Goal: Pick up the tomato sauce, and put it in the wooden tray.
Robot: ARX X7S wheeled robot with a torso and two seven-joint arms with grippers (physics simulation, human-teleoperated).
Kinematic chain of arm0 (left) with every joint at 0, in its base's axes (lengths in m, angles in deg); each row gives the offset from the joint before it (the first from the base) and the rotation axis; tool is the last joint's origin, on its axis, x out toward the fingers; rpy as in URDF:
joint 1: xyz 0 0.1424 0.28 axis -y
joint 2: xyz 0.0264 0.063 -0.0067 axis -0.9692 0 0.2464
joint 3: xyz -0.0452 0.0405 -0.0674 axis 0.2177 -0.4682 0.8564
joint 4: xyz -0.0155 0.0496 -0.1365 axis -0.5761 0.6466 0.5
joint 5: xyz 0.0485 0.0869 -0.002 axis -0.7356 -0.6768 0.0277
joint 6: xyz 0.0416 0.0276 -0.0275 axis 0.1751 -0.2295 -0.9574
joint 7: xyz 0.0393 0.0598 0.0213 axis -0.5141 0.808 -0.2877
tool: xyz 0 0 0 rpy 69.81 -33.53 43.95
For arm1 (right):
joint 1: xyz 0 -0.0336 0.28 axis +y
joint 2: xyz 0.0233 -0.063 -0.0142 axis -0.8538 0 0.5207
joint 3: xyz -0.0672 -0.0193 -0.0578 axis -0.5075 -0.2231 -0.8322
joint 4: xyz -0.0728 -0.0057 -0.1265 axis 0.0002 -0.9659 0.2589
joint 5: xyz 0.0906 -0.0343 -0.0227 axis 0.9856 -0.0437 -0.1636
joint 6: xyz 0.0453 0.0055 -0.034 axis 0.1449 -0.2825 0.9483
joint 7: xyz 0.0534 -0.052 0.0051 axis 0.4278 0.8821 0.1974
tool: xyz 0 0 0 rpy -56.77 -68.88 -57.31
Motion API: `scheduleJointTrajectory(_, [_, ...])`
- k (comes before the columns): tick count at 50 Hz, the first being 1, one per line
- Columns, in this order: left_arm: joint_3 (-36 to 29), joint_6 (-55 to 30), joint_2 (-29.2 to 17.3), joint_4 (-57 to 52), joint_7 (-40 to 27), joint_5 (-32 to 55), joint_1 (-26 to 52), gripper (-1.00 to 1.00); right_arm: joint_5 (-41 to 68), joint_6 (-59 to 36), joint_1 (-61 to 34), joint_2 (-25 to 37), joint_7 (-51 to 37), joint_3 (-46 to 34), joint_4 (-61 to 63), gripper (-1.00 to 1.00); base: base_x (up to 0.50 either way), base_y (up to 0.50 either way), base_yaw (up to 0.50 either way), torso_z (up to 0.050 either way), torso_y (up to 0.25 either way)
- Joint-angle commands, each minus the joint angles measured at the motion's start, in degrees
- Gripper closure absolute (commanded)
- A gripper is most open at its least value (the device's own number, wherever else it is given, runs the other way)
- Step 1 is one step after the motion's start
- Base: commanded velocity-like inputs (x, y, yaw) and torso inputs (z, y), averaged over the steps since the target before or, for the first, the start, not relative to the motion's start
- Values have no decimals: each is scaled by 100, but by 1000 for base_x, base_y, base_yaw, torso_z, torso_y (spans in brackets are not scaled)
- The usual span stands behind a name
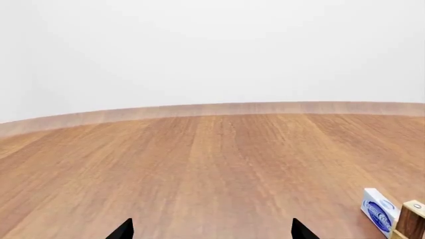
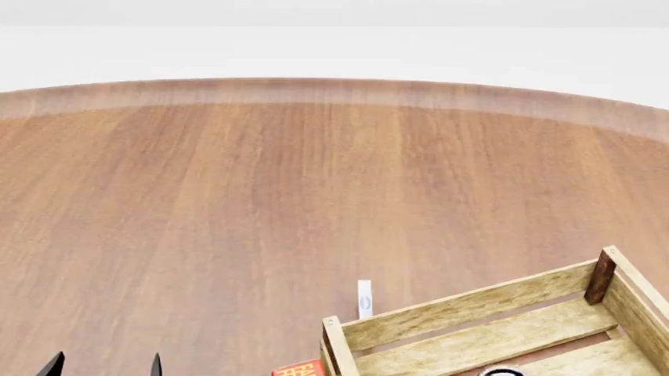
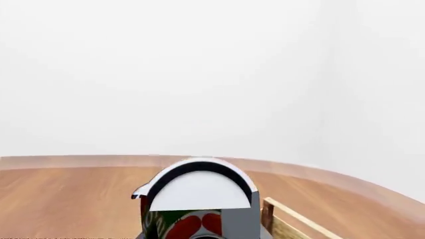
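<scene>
Tomato sauce can carried close to the wooden tray, release not yet made.

The broad brown wood-grain counter (image 2: 262,204) carries the large light-wood slatted wooden tray (image 2: 471,309) with dark corner posts; inside the tray only a sliver of a round silver rim shows at the head view's lower edge, too little to identify. Just outside the tray's far-left corner stand a white-and-blue box (image 1: 378,209) and a red packet (image 2: 301,368). The red-and-green-labelled tomato sauce (image 3: 189,221) shows at the lower middle of the right wrist view, tilted, beside the tray's rail; whether the right fingers clamp it I cannot tell. Best centre it over the slats, then lower before releasing. The left gripper (image 1: 211,229) has its black fingers apart, empty.
</scene>
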Motion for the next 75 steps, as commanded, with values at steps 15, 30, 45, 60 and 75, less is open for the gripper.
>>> scheduleJointTrajectory(15, [-36,9,-17,16,-40,17,14,-100,232,-1227,-2131,-178,428,203,-1685,100,0,0,0,0,0])
scheduleJointTrajectory(30, [-54,18,-31,29,-42,44,33,-100,275,-1767,-3855,-457,767,144,-3486,100,0,0,0,0,0])
scheduleJointTrajectory(45, [-74,75,-41,77,-36,55,33,-100,360,293,-5416,-1136,1512,93,-7423,100,0,0,0,0,1])
scheduleJointTrajectory(60, [-94,74,-58,71,-54,66,43,-100,703,942,-6358,-1557,2672,552,-9918,100,0,0,0,0,0])
scheduleJointTrajectory(75, [-108,49,-70,41,-91,83,48,-100,259,81,-6265,-1578,3446,1785,-9921,100,0,0,0,0,1])
